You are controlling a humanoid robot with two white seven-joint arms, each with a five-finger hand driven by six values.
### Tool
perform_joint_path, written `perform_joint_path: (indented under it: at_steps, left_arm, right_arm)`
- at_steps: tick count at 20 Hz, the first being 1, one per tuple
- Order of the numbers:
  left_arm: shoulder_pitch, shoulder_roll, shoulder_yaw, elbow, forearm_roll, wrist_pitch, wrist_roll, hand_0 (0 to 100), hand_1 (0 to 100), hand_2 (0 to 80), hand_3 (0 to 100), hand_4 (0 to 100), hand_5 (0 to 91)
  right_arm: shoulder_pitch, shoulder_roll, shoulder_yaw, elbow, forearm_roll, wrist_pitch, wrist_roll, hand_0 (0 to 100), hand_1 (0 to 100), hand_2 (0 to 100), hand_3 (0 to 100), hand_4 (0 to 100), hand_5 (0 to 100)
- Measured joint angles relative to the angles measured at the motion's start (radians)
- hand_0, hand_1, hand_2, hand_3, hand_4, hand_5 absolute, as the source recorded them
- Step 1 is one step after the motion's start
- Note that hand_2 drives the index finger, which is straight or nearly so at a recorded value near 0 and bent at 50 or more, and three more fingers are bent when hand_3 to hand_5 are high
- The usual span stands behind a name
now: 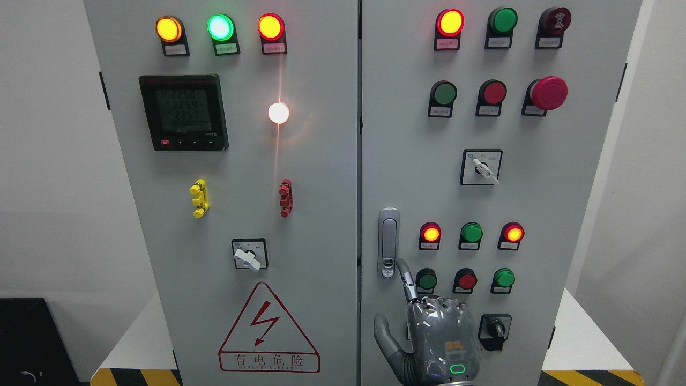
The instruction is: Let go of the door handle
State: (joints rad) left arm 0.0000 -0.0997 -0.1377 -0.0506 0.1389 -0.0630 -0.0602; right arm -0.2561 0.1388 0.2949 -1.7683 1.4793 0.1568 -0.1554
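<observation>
Grey metal cabinet (321, 161) fills the view, with two doors meeting at a centre seam. A silver handle (388, 242) sits upright on the right door, just right of the seam, below mid-height. One robot hand (437, 343) rises from the bottom edge, right of the middle, back toward the camera. Its index finger (407, 279) points up, the tip just beside the handle's lower right end; whether it touches is unclear. The thumb (386, 338) sticks out to the left, and the other fingers are folded. It grips nothing. Red lamps (471, 233) glow to the right of the handle.
</observation>
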Motion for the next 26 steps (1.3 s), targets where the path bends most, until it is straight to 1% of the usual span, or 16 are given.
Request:
perform_joint_path:
  at_steps: [26]
  left_arm:
    - [0.0,0.0,0.0,0.0,0.0,0.0,0.0,12,56,0.0,0,0,0.0]
  right_arm:
    - [-0.009,0.001,0.025,0.03,0.031,0.026,0.001,52,32,0,100,100,100]
